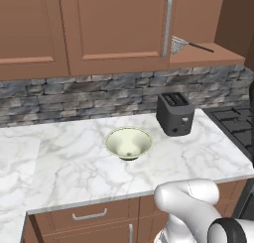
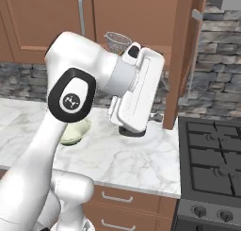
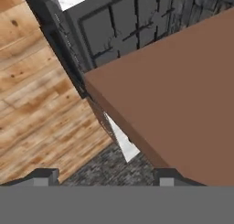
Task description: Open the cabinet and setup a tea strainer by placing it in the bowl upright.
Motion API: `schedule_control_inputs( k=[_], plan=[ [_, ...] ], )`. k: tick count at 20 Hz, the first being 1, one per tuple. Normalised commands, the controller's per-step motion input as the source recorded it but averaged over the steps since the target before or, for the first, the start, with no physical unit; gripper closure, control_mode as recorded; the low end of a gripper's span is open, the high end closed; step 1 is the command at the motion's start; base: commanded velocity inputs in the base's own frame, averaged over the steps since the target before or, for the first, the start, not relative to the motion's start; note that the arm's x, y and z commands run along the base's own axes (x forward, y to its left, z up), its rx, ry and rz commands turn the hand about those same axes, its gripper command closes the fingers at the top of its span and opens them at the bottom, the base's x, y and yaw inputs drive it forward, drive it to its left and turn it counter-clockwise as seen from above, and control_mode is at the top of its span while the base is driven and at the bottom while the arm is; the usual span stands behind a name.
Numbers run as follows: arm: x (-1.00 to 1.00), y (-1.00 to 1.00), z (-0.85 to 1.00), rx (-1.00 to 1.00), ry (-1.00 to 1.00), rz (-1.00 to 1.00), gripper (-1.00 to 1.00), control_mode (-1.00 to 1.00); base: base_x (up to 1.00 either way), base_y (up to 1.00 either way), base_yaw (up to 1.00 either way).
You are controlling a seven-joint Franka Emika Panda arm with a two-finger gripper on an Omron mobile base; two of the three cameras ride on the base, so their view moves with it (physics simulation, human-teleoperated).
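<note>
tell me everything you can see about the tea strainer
The tea strainer is a small round basket of silvery wire mesh with a long, thin, dark straight handle. It rests on the bottom shelf of the opened cabinet, just past the shut door's bar handle. In the left base view the basket sits open side up and the handle runs out to the right, slightly downward. In the right base view its mesh basket peeks above the arm. Nothing but the shelf appears to touch it.

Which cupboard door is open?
The right door, swung out beside the stove. The left door is shut. The strainer shows inside.
</note>
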Motion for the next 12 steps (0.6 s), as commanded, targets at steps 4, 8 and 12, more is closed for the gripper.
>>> schedule_control_inputs(
  k=[4,8,12],
  plan=[
    [0.0,0.03,-0.16,-0.04,0.16,0.0,-1.0,-1.0,0.0,0.0,0.0],
    [0.0,0.94,-0.05,-0.03,0.01,0.0,-1.0,-1.0,0.0,0.0,0.0],
    [0.02,1.0,-0.19,0.0,0.01,0.0,-1.0,-1.0,0.0,0.0,0.0]
  ],
)
